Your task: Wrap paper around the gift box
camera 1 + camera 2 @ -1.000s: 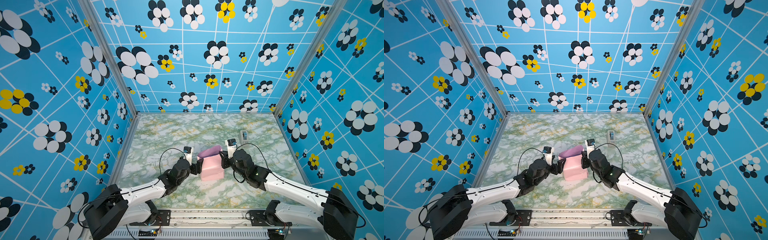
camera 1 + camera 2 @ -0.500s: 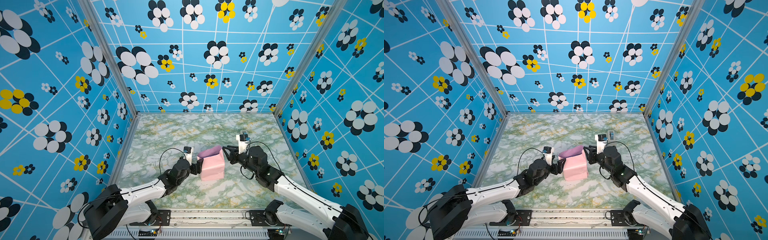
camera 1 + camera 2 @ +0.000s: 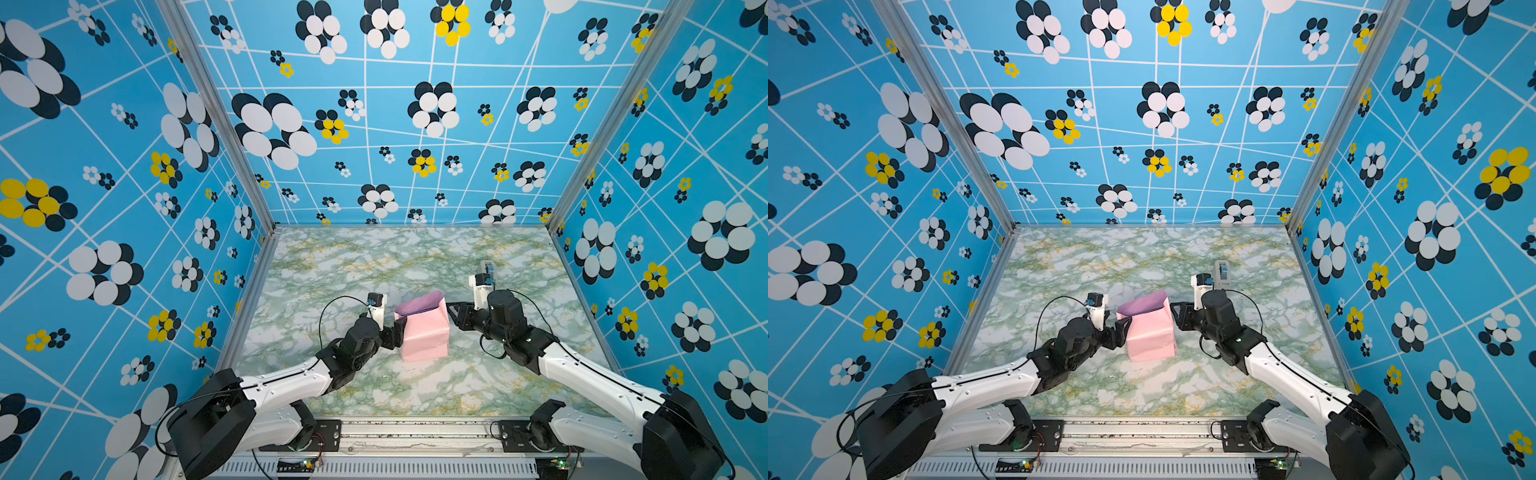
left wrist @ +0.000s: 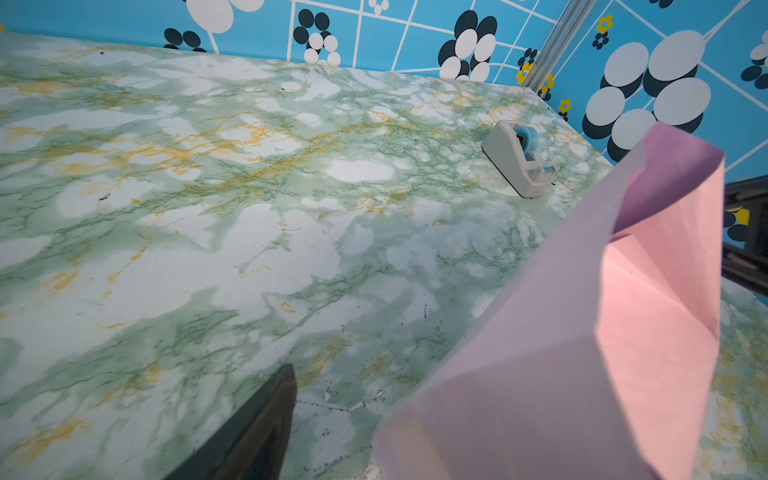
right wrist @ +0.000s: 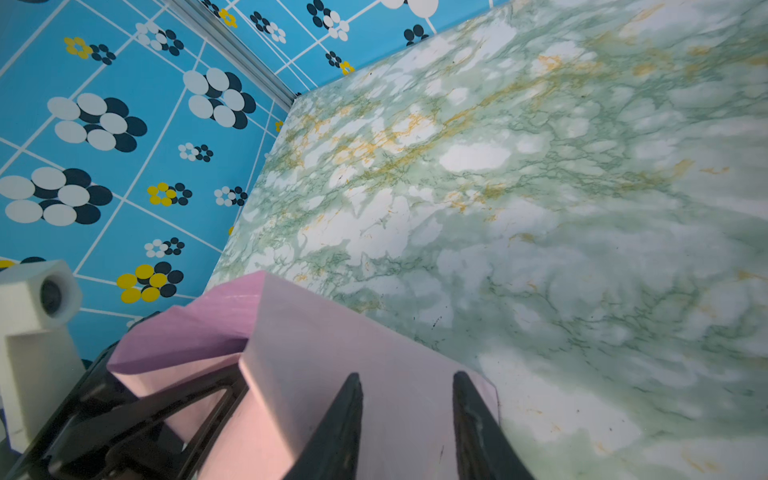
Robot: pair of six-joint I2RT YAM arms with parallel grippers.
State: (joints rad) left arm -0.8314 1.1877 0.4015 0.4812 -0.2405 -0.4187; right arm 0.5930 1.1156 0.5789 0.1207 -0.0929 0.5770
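The gift box is hidden inside the paper, which stands folded round it as a pink block near the table's middle. The block's far end is open and shows the lilac inner face. My left gripper is open and lies against the block's left side. In the left wrist view one of its fingers shows and the paper hides the other. My right gripper is open at the block's right side, with nothing between its fingers.
A white-grey tape dispenser stands on the marble table behind my right wrist, toward the back right. Blue flowered walls close in the left, back and right sides.
My right gripper has opened, and its wrist has swung out to the right, so it now points left at the wrapped block. The left arm and the block have not moved.
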